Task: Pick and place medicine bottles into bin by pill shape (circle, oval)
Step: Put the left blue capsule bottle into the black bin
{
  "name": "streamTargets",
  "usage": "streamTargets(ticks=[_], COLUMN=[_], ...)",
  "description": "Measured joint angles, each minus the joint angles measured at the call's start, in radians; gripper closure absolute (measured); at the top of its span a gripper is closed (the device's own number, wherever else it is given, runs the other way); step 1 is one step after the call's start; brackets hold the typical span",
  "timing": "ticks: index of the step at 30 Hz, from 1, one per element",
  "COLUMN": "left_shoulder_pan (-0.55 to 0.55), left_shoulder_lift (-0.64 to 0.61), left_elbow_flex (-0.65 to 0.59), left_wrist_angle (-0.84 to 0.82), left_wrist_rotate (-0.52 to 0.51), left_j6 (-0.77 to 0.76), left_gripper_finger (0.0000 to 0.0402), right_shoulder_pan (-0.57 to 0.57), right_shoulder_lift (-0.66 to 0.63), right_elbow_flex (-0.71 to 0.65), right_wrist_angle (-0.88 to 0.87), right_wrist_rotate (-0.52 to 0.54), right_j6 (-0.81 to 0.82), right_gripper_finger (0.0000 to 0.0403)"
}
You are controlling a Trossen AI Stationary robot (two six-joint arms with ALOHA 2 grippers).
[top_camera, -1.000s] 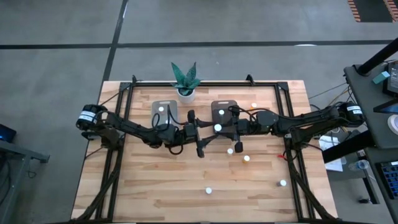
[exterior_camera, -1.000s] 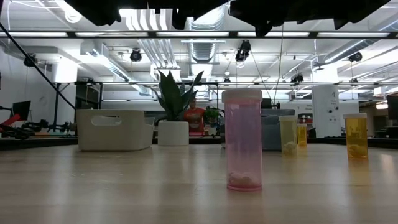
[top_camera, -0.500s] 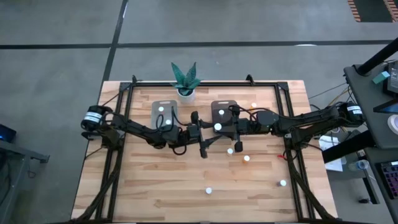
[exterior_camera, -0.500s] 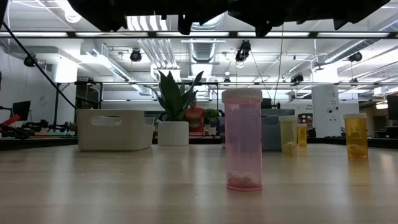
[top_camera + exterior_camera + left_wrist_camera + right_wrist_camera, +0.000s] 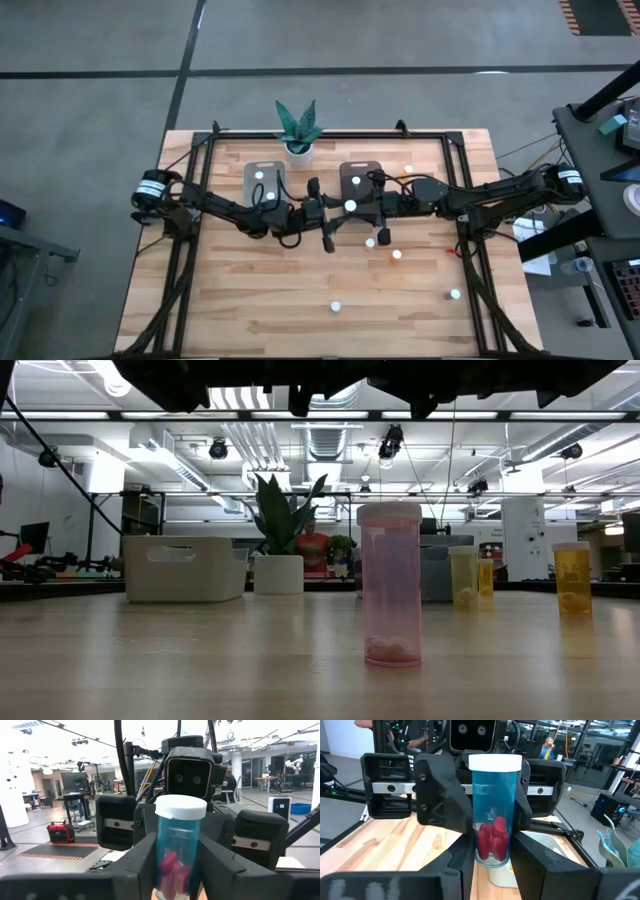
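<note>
Wooden bench centre: left gripper [image 5: 177, 865] and right gripper [image 5: 492, 855] both pinch one blue medicine bottle [image 5: 492, 815] holding red pills, above the planks.

bright ceiling lights [image 5: 230, 382] | soft shadows | blurred wrist-view foreground | backlit arms

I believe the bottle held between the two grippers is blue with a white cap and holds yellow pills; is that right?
Not quite: the pills are red, not yellow. The right wrist view shows them plainly at the bottom of the blue bottle with its white cap, held between the left gripper and the right gripper.
</note>
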Motion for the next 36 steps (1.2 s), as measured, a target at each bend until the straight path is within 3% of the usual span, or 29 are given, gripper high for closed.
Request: streamTargets(ticks=[6,23,29,36], left_shoulder_pan=[0.0,-0.001,-0.001,-0.001], left_shoulder_lift=[0.0,-0.006,-0.007,-0.008], left_elbow_flex=[0.0,-0.001,-0.002,-0.002], left_wrist_angle=[-0.007,-0.023,-0.132,-0.269], left_wrist_rotate=[0.001,0.003,-0.062,-0.138], left_j6=[-0.002,-0.003,-0.003,-0.006], left_gripper_finger=[0.0321,0.0325,0.0326,0.0326], right_shoulder_pan=[0.0,-0.001,-0.001,0.002], right_shoulder_lift=[0.0,-0.083,-0.169,-0.204], right_elbow_flex=[0.0,0.0,0.007,0.007], right_wrist_angle=[-0.014,-0.185,-0.367,-0.398], right_wrist_rotate=[0.001,0.04,0.158,0.161], right_j6=[-0.002,-0.017,-0.015,-0.003], right_gripper_finger=[0.0281,0.0155,0.0145,0.0158])
